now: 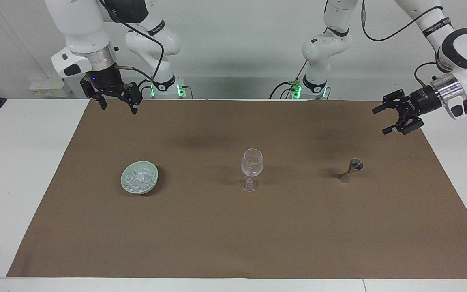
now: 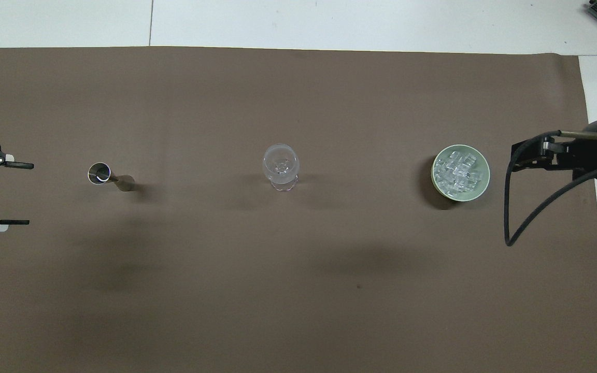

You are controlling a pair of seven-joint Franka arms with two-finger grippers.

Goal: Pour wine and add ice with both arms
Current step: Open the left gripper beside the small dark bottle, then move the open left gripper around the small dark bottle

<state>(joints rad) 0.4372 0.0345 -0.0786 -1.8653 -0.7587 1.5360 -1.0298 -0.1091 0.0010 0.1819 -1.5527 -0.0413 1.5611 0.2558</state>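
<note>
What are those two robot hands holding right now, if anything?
Nothing. The left hand hangs open over the brown mat's edge; the right hand waits open, also empty.

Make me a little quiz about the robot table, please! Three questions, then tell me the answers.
1. True or false: the ice is already in the wine glass.
2. Which thing stands between the green bowl and the metal measuring cup?
A. a bottle
B. the wine glass
C. a spoon
3. Fill in: the jaws of the left gripper and the right gripper are both ____.

Key: 1 false, the ice lies in the green bowl. 2 B. 3 open, and holding nothing.
</note>
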